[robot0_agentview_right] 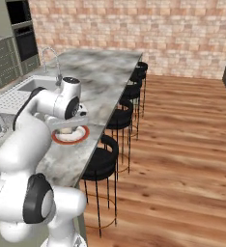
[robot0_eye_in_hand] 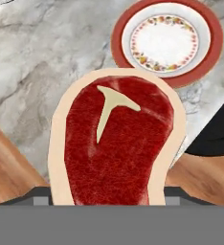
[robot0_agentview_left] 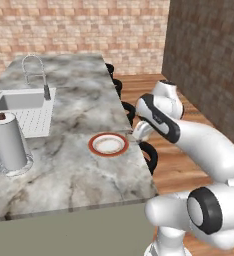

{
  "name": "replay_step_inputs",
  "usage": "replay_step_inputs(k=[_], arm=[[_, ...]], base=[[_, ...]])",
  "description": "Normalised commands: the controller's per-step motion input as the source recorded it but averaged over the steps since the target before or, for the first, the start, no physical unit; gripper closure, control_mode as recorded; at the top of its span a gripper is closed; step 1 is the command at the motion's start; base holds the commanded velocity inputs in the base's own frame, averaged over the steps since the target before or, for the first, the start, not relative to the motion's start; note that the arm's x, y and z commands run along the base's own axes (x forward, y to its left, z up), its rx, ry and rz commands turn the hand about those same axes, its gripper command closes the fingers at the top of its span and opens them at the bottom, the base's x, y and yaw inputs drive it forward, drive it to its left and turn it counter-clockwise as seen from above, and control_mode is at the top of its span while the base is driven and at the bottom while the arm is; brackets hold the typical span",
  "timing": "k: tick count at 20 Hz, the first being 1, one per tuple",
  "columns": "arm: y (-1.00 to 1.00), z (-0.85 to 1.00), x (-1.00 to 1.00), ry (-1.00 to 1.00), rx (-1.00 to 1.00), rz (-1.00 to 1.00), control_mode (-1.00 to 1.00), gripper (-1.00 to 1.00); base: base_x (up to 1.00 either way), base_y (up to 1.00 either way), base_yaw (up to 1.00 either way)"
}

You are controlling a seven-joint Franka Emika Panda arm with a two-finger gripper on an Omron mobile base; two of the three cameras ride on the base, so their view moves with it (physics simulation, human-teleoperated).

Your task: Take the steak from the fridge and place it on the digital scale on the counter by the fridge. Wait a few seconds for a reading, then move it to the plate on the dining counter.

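Now we see pincer clamped on steak, held above table edge, just short of plate. Plate sits bare on marbled top near stools. Sink, tap, paper roll lie further along table.

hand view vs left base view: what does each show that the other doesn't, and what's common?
Hand view alone: the round red steak with pale tan rim and white T-shaped bone mark, close to the camera and short of the plate, and the floral ring inside the plate's pale centre.

Left base view alone: the white sink, the chrome tap, a grey upright paper-towel roll on a round base, and the white arm beside the counter edge.

Both: the round plate with red-orange rim, nothing on it, on the grey-white marbled dining counter, plus black stools along the counter's edge.
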Motion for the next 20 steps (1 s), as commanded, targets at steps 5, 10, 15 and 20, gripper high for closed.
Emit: replay_step_inputs(k=[5, 10, 15, 20], arm=[[0.31, -0.50, 0.70, 0.07, 0.00, 0.09, -1.00, 1.00], [0.37, -0.49, 0.40, 0.00, -0.01, 0.08, -1.00, 1.00], [0.18, -0.53, 0.49, -0.03, 0.00, 0.05, -1.00, 1.00], [0.00, -0.43, 0.49, -0.08, 0.00, 0.03, -1.00, 1.00]], base=[[0.00, 0.00, 0.00], [0.00, 0.00, 0.00], [0.00, 0.00, 0.00], [0.00, 0.00, 0.00]])
